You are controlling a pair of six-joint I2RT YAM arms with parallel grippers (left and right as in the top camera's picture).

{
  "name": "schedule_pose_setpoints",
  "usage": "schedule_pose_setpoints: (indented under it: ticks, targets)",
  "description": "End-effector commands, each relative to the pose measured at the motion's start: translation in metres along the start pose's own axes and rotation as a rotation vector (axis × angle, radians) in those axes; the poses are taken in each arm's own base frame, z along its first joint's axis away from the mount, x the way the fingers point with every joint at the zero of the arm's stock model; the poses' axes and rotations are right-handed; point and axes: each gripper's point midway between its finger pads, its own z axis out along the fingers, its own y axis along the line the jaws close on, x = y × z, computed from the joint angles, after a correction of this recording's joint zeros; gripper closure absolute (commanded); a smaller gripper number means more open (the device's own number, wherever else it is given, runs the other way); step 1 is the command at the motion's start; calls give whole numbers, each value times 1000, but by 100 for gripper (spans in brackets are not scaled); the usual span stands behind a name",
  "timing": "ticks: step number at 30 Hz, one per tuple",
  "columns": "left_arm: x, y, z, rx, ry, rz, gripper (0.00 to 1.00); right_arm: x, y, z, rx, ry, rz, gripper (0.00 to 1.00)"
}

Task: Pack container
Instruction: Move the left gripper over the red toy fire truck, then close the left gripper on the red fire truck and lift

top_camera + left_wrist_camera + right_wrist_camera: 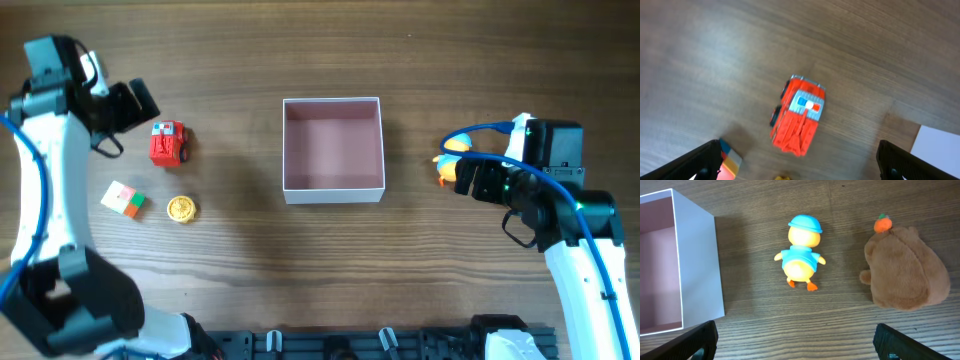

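Note:
The container (333, 194), a square white-walled box with a pink inside, sits mid-table and holds nothing. A red toy truck (168, 143) lies left of it. My left gripper (128, 122) is open and empty just left of the truck, which sits ahead of and between the fingers in the left wrist view (799, 114), where the gripper (797, 166) is also seen. My right gripper (470, 175) is open and empty right of the container, over a yellow duck in blue (801, 255). The duck lies ahead of the open jaws (795, 341).
A multicoloured cube (122, 199) and a round yellow toy (181, 208) lie near the truck. A brown plush with an orange top (905, 270) lies right of the duck. The container's white wall (695, 265) is left of the duck.

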Motion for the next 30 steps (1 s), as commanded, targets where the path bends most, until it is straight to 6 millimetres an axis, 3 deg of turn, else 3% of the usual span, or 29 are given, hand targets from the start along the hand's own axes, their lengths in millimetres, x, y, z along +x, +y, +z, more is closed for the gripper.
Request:
schedule_pose_setpoints:
  ticks: [1,4,11,15,19,26,30]
  targets:
    - [-3,-21,23,50,49,194,0,-6,-2,-3,18,-13,-14,0]
    - [8,-28,46,60,110,291,0,-6,-2,-3,18,-13,-14,0]
    - [31,-19,93,45,238,288,0,-5,-2,-3,19,-8,-14,0]
    - [35,-18,100,44,260,286,1,-4,-2,-3,19,-5,-14,0]
    - [37,-16,101,35,269,285,11,-4,-3,-3,20,-3,-14,0]
    - [49,-5,108,-11,326,285,5,-4,-3,-3,20,-3,-14,0]
    - [59,-1,116,-22,371,282,7,-3,-3,-3,20,-2,-14,0]
